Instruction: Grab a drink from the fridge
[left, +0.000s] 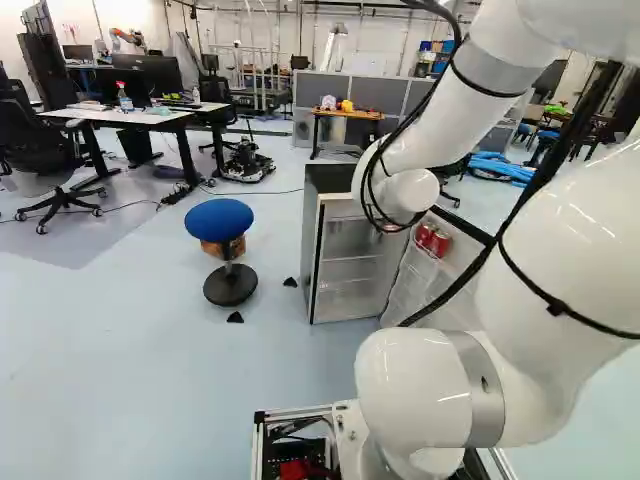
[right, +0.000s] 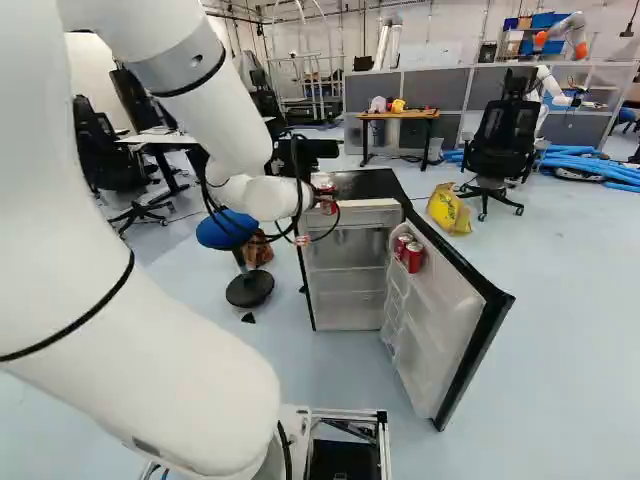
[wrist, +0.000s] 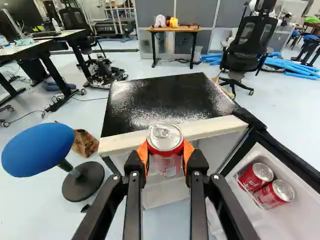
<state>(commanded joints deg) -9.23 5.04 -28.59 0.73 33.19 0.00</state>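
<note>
Three red drink cans in this one, and the wrist view is the only angle where you can see them all properly. The claw (wrist: 166, 159) has its orange pads (wrist: 188, 152) squeezed against the sides of one can (wrist: 165, 150), so yeah, it's got a grip on it. The other two, a can on the inner side (wrist: 256, 176) and its neighbour (wrist: 276, 194), are tucked together in the shelf of the open fridge door (right: 432, 320).

The right base view gives you the whole door, just right of the middle, plus a yellow bag (right: 449, 208) on the floor further up and right. In the left base view the arm (left: 440, 110) covers part of the door, but you get way more of the desk (left: 150, 118) at the upper left. Can't really make the claw out in either base view, though the right one shows some of the held can peeking past the wrist, above centre.

As for where the drink sits: right between the claw's two fingers, upright or close to it, lid facing the wrist camera. From that camera it overlaps the pale front edge of the fridge (wrist: 165, 97); can't tell if they touch. The door cans are off to the claw's right.
</note>
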